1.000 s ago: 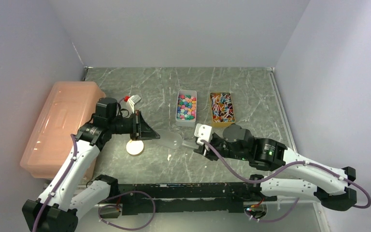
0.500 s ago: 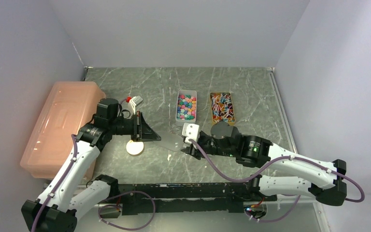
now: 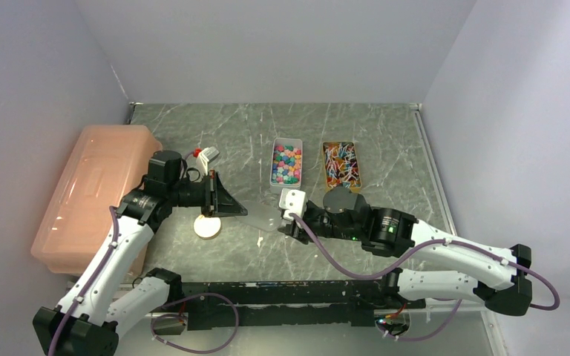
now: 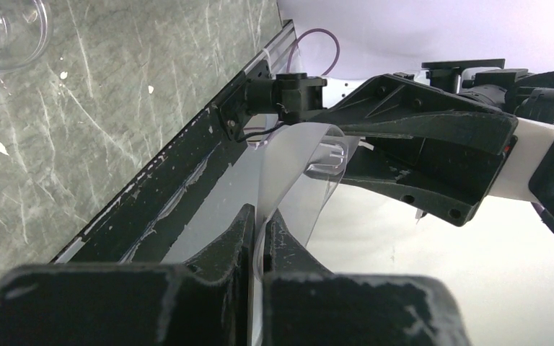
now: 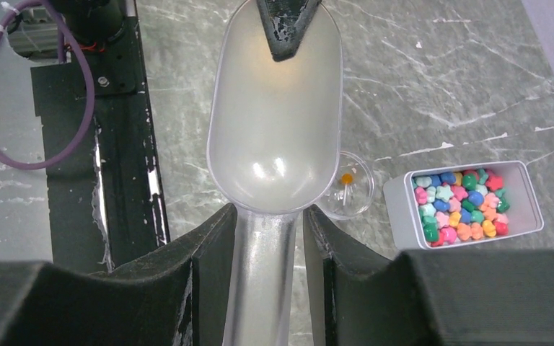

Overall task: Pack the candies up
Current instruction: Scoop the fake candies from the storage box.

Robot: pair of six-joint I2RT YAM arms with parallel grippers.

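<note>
Clamps the left gripper (image 4: pixel 261 225) jaws tight on the thin edge of the clear scoop's bowl. Has the clear scoop's handle between the right gripper's jaws, part open and not yet closed on it; carries nothing in the bowl. Looks like passing the scoop from the left gripper to the right, not yet loaded. Finds the candies (image 3: pixel 286 165) heaped in the white tray (image 3: pixel 285 188), at twelve o'clock of the right gripper in the top view. Calls next for closing the right gripper on the handle, then opening the left to let the scoop go
</note>
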